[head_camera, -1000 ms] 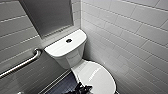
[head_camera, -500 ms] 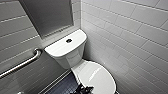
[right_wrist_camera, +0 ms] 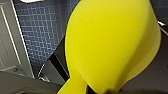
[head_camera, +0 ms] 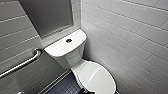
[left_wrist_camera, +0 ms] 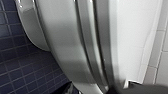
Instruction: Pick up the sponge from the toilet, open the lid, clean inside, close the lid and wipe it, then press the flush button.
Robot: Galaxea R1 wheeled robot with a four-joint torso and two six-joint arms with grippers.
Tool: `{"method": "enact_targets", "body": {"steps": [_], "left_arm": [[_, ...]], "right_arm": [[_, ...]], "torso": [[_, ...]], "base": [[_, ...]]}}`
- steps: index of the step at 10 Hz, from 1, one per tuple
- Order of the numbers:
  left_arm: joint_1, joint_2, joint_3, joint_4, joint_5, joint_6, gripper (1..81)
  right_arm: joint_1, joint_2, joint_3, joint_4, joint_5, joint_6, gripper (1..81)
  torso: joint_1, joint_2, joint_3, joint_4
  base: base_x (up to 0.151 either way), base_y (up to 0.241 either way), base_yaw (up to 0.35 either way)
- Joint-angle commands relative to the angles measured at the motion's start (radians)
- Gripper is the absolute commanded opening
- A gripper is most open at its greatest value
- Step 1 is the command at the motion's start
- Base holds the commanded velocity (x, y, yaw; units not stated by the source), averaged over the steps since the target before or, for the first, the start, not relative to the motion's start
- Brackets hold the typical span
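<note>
While the lid [head_camera: 96, 77] is lying shut on the toilet [head_camera: 67, 53], long axis running from the tank toward the robot, the flush button [head_camera: 68, 40] is sitting mid tank top. Sponge [right_wrist_camera: 110, 47] is hanging over blue floor tiles [right_wrist_camera: 37, 30] w/ right pincer [right_wrist_camera: 100, 88] clamping its narrow end, long axis pointing away from the wrist. Left pincer [left_wrist_camera: 140, 89] is hovering beside the bowl, wide open.

A bright yellow sponge [right_wrist_camera: 110, 47] sits close against the lens, rounded and smooth, narrowing at one end. Beside it shows a dark robot part [right_wrist_camera: 58, 63]. Behind lies a floor [right_wrist_camera: 40, 32] of small dark-blue tiles, bordered by a white panel [right_wrist_camera: 10, 45], possibly a door.
</note>
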Motion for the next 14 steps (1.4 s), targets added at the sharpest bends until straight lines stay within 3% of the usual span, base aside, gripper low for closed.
{"method": "enact_targets", "body": {"steps": [1, 11, 14], "left_arm": [[-0.134, 0.012, 0.027, 0.014, 0.028, -0.005, 81.1], [-0.193, -0.106, 0.237, 0.013, 0.027, -0.036, 81.1], [-0.188, -0.092, 0.211, 0.013, 0.028, -0.034, 81.1]], "right_arm": [[-0.002, -0.028, 0.014, -0.027, -0.051, 0.001, 1.0], [-0.001, -0.026, 0.021, -0.027, -0.051, 0.001, 1.0], [-0.001, -0.026, 0.024, -0.027, -0.051, 0.001, 1.0]], "torso": [[0.000, 0.000, 0.000, 0.000], [0.000, 0.000, 0.000, 0.000], [0.000, 0.000, 0.000, 0.000]], "base": [[0.000, 0.000, 0.000], [0.000, 0.000, 0.000], [0.000, 0.000, 0.000]]}}
